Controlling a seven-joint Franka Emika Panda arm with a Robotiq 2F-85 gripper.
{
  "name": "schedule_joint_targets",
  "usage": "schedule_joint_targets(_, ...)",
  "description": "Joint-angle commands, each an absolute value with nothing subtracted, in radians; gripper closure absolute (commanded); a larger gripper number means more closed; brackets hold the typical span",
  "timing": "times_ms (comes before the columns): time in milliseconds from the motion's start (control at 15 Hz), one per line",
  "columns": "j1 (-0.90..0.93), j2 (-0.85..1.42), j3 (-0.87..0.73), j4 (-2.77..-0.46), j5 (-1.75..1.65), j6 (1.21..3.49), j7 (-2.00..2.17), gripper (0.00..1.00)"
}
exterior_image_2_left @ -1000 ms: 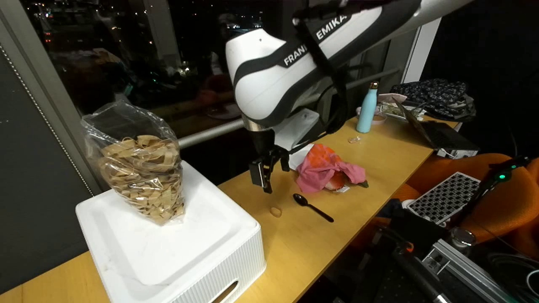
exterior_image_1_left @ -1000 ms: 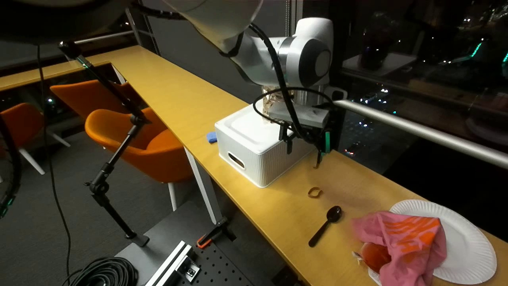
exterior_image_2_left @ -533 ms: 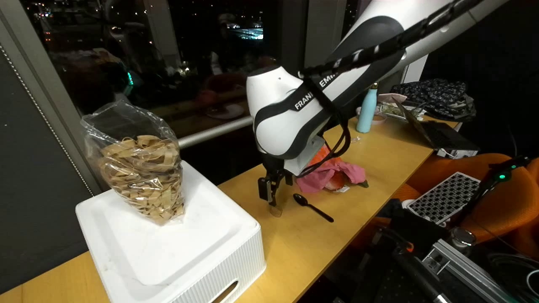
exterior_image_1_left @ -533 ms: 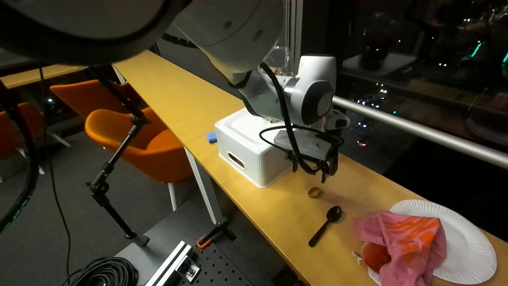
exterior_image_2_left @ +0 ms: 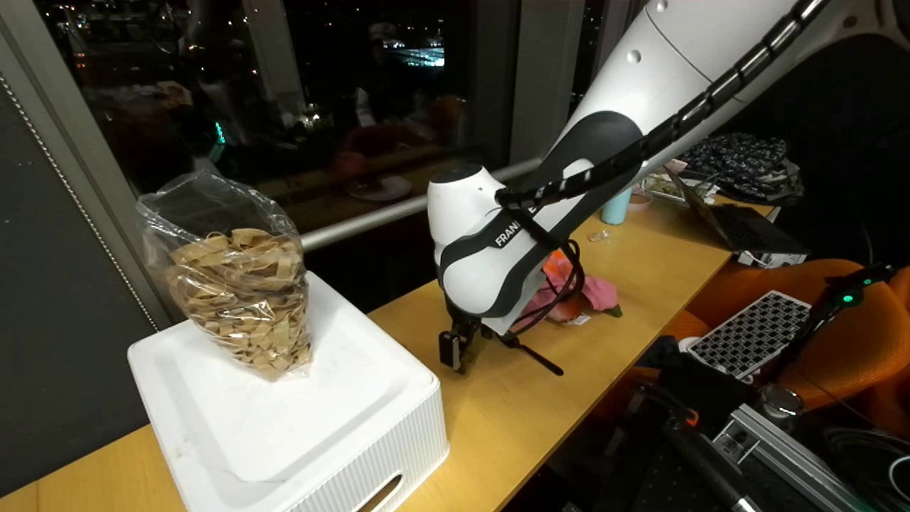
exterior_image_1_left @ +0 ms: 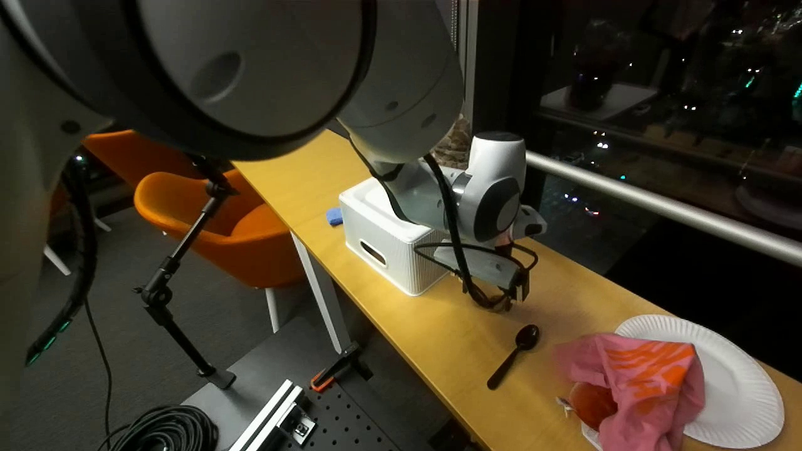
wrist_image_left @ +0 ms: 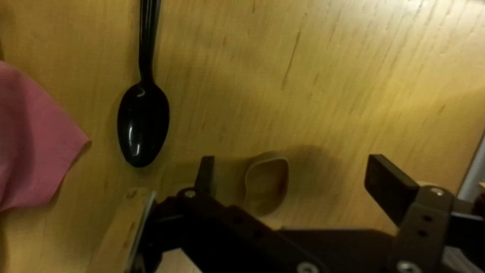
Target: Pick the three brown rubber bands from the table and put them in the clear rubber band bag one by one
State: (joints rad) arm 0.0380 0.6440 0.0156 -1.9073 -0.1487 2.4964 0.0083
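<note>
One brown rubber band (wrist_image_left: 279,184) lies as a loose ring on the tan wooden table (wrist_image_left: 235,94) in the wrist view. My gripper (wrist_image_left: 291,171) is open, with the band between its fingers, closer to the left finger; neither visibly touches it. In both exterior views the gripper (exterior_image_1_left: 495,298) (exterior_image_2_left: 470,350) is low over the table and mostly hides the band. The clear rubber band bag (exterior_image_2_left: 245,299), full of tan bands, stands upright on the white box in an exterior view. Part of it shows behind the arm (exterior_image_1_left: 455,149). No other loose band is in view.
The white ribbed box (exterior_image_1_left: 376,235) (exterior_image_2_left: 384,434) stands beside the gripper. A black spoon (wrist_image_left: 143,123) lies close to the band. A pink cloth (wrist_image_left: 36,144) lies past it, partly on a white paper plate (exterior_image_1_left: 742,388). A metal rail (exterior_image_1_left: 664,207) runs along the window.
My gripper has moved down from above the table to low around the rubber band, staying open. The band, spoon and bag have not visibly moved.
</note>
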Motion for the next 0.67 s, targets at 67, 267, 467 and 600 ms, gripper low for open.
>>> schedule_joint_targets(67,0.036,0.688,-0.011,-1.892,-0.135,2.554,0.013,0.00)
schedule_joint_targets(267,0.037,0.702,-0.019,-1.888,-0.135,2.587,0.016,0.00)
schedule_joint_targets(467,0.041,0.703,-0.022,-1.888,-0.135,2.611,0.020,0.00)
schedule_joint_targets(600,0.042,0.700,-0.022,-1.889,-0.134,2.625,0.023,0.11)
